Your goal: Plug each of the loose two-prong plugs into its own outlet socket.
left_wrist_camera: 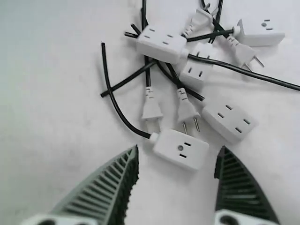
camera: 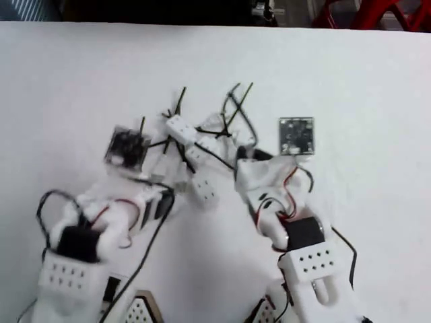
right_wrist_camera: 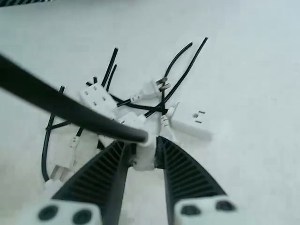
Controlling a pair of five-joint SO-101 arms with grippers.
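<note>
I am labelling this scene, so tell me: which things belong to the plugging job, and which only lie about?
Job: two-prong plugs, outlet sockets, black cords, open left claw, right claw shut on a white connector.
Lying about: dark square board, clear box.

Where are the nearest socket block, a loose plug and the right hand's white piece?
socket block (left_wrist_camera: 180, 149), left wrist view, top face.
loose plug (left_wrist_camera: 152, 110), left wrist view, body.
white piece (right_wrist_camera: 144, 157), right wrist view, gripped end.

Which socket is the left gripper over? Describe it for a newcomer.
On the table, find the tangle of cords. At its edge, just ahead of the left gripper's open fingers, lies a white socket. Unlike the block beside it, it has a round hole and a black cord off its end.
</note>
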